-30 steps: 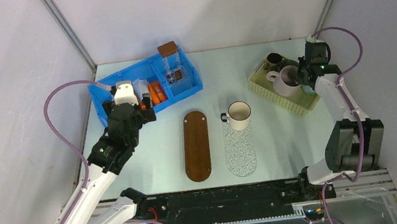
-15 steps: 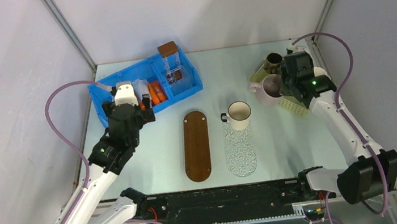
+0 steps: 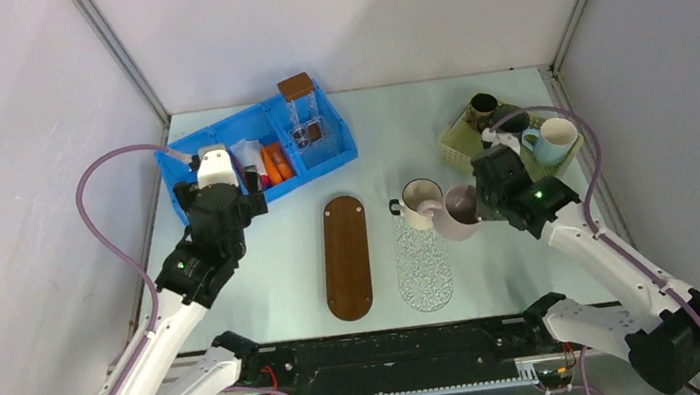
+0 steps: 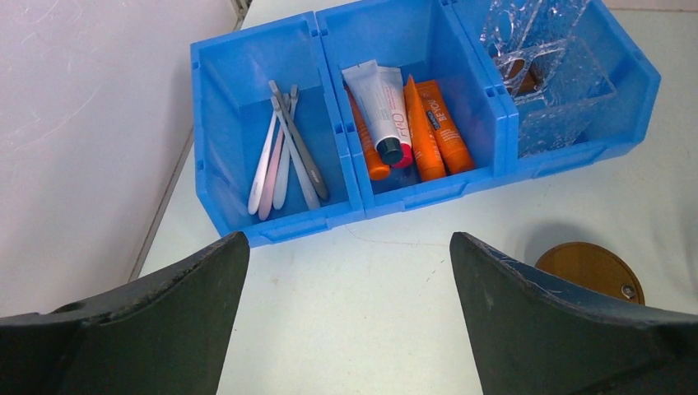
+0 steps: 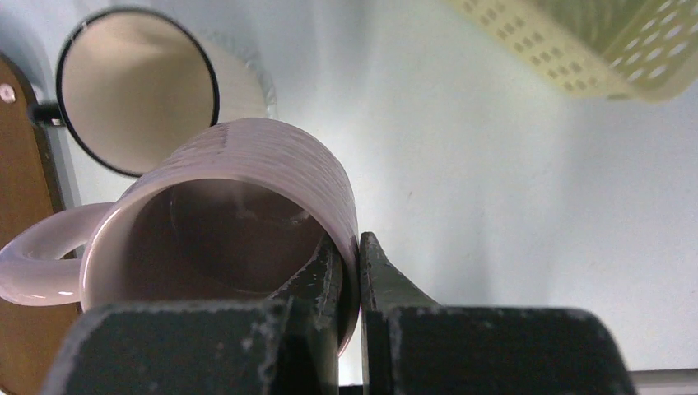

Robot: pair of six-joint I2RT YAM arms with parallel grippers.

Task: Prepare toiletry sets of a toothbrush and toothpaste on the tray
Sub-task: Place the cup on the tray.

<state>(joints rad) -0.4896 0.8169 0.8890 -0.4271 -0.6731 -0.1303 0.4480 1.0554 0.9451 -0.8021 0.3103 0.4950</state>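
The right end effector (image 5: 352, 255) pinched a pink mug (image 5: 247, 189) by its rim, far from the blue bin (image 4: 280, 226). The left end effector (image 4: 347, 247) hung wide open and empty near the bin, which held the toothbrushes (image 4: 284, 152) and toothpaste (image 4: 428, 123). Next, I guessed, it must grab a toothbrush.

We see a blue bin (image 3: 327, 168) at upper left holding a clear brown-lidded box (image 3: 300, 105). At centre, a cream mug (image 3: 422, 202) sits just beside a pink mug (image 3: 459, 212). At right, a yellow basket (image 3: 455, 145) holds a pale blue mug (image 3: 551, 141).

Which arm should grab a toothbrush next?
Left. The left gripper, open, hovers before the blue bin holding the toothbrushes; the right gripper is shut on the rim of the pink mug, across the table.
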